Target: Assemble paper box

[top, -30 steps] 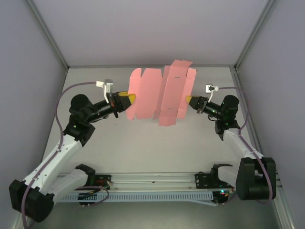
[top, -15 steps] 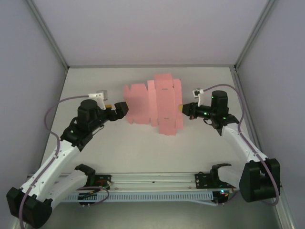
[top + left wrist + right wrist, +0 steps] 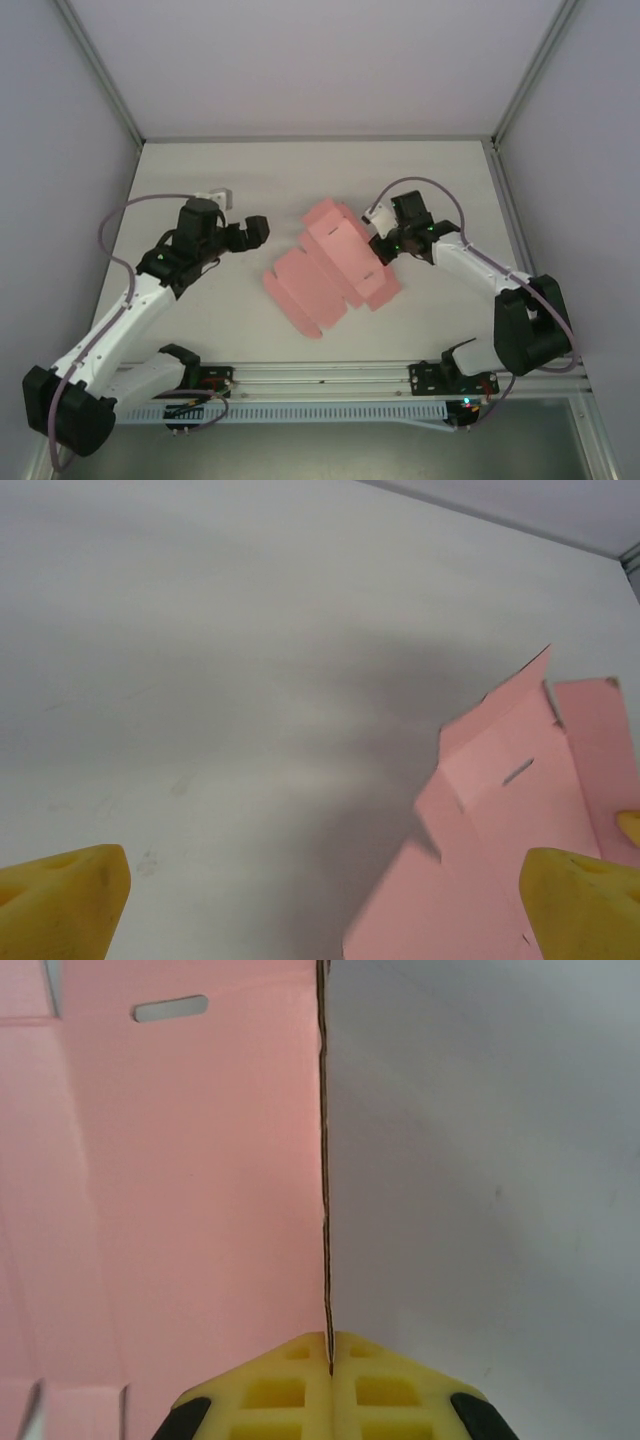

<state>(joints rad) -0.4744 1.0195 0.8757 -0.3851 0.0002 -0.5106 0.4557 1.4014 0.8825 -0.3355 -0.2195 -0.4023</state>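
**Paper box [image 3: 330, 265] unfolded, pinched at one edge**

The paper box was a flat die-cut sheet of plain pink thin card with a matte face. Creases split it into oblong panels, notched tabs ran along its edges, and a small rounded slot [image 3: 170, 1008] was cut through one panel. It lay spread diagonally in the middle of the pale grey bench [image 3: 200, 180], between the two arms. The right hand [image 3: 378, 243] was closed on the sheet's right edge. Its yellow pads [image 3: 290, 1385], moulded with square recesses, pressed together on card seen edge-on as a thin dark line. The left hand [image 3: 255, 230] stood apart from the sheet, its smooth yellow fingers [image 3: 60, 900] spread wide.
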